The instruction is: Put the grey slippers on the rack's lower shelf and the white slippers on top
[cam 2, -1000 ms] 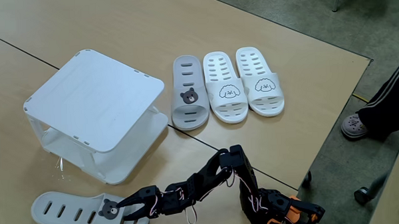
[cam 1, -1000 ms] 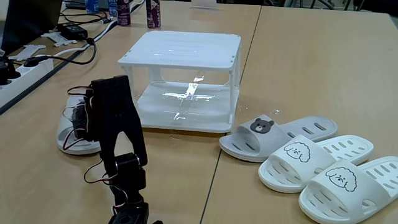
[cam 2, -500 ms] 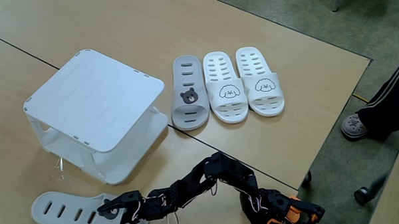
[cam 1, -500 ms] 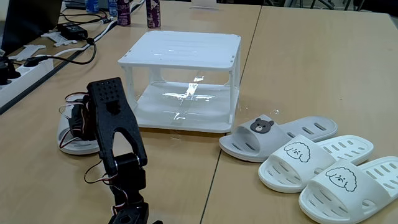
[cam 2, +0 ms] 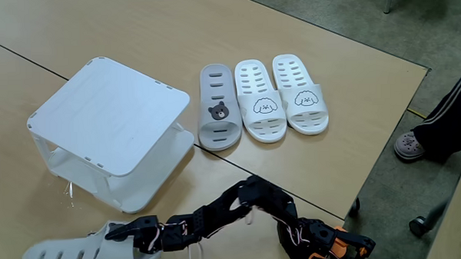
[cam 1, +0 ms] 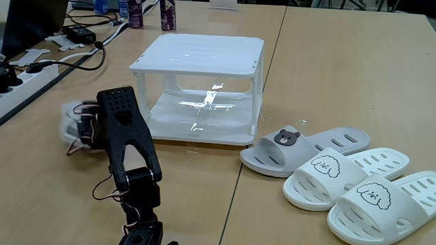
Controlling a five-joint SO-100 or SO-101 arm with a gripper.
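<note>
One of the grey slippers (cam 2: 69,254) hangs blurred at the lower left, with my gripper (cam 2: 132,230) shut on its strap end. A fixed view shows that slipper (cam 1: 70,126) as a pale blur left of the arm, by the gripper (cam 1: 86,129). The other grey slipper (cam 1: 286,146) (cam 2: 218,114) lies flat beside the rack (cam 1: 197,54) (cam 2: 111,114). Both white slippers (cam 1: 340,173) (cam 2: 260,101) lie side by side next to it. The rack's top and its lower shelf (cam 1: 204,116) are bare.
A power strip (cam 1: 27,82), cables and bottles (cam 1: 167,15) sit at the table's back left. A person's leg (cam 2: 445,114) and shoe (cam 2: 408,145) stand on the floor off the table's right edge. The table edge (cam 2: 370,163) runs near the arm's base.
The gripper closed on the grey slipper and has lifted it off the table, shifting it left; it now shows blurred. The rack and the other slippers have not moved.
</note>
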